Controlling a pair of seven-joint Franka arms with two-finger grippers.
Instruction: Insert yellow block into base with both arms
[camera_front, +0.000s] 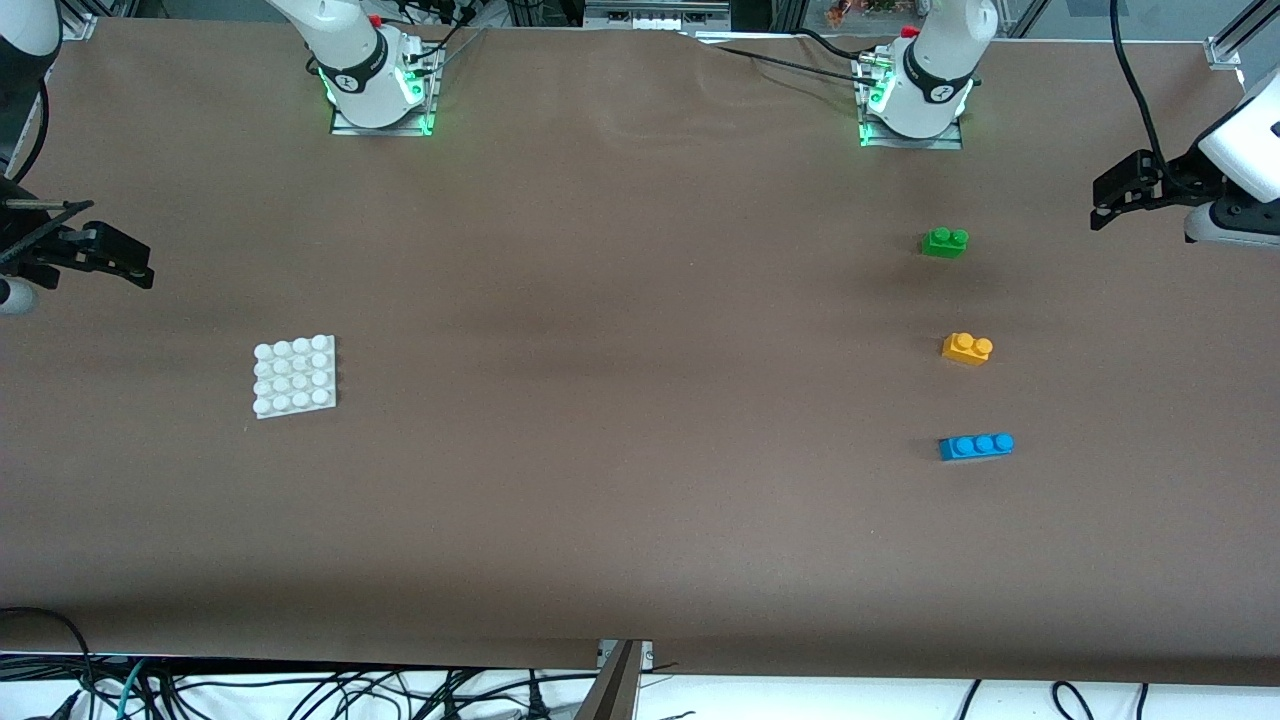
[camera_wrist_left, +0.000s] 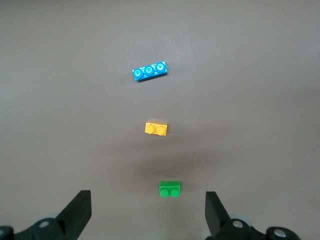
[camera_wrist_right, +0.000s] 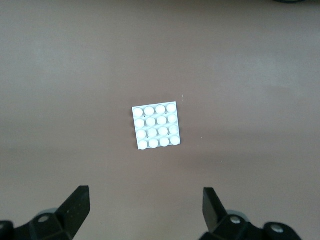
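Block (camera_front: 967, 348) lies between green brick (camera_front: 945, 242) and blue brick (camera_front: 976, 446), under the wide-open, empty left gripper (camera_wrist_left: 148, 212); right gripper (camera_wrist_right: 145, 210), likewise open and empty, hangs over base (camera_front: 295, 376).

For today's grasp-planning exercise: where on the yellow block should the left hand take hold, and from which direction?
Grip the yellow block across its two long flat sides, low on the body under the studs, coming straight down from above. It lies flat, studs up, well apart from the green brick and blue brick, so open fingers should fit. The left hand is open.
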